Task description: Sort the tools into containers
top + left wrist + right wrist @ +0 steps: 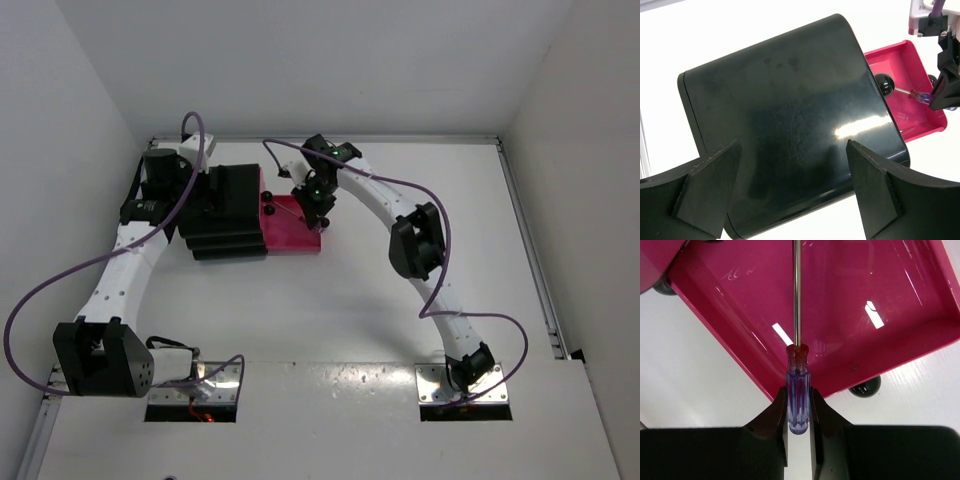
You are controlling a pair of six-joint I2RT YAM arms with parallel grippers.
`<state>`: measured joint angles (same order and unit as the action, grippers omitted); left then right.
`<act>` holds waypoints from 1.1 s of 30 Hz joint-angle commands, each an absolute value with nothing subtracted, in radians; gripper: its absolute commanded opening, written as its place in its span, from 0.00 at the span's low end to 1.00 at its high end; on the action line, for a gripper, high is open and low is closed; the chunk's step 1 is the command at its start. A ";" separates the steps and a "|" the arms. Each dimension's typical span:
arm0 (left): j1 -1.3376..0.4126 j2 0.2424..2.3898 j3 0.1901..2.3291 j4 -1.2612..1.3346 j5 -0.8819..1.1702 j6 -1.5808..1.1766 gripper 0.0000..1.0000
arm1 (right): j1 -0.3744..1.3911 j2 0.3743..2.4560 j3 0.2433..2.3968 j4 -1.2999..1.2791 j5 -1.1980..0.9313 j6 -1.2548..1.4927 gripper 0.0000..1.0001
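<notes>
Both arms are bolted at the near edge of the white surface (350,310) and reach away from it. The left arm rises from its base and curves up along the left side. Its wrist bends in toward the black drawer unit (228,205). The left pincer (792,147) is released. Its two dark fingers (710,187) are spread wide, and the unit's glossy top fills the gap between them. Whether they touch it cannot be told.

The right arm climbs from its base through a black elbow in mid-surface. It then arcs left and far, and its wrist tips down over the pink drawer (290,232). That drawer is pulled out to the right of the unit, though which tier it belongs to is unclear.

The right pincer (798,407) is clenched on the blue-handled slim tool (798,390) and grips the clear blue handle near its butt. The handle crosses the drawer's front wall. The thin steel shaft runs straight away from the pincer, out over the drawer's bare pink floor. Whether the tip touches the floor is not visible. A round black knob (865,386) sits just outside that front wall, right of the handle.
</notes>
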<state>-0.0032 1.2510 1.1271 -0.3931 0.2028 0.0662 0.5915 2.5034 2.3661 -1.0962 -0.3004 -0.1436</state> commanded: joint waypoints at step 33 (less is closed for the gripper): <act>0.084 1.289 1.163 -0.337 0.277 0.023 0.92 | 0.574 2.422 2.352 -0.923 -0.321 -0.028 0.57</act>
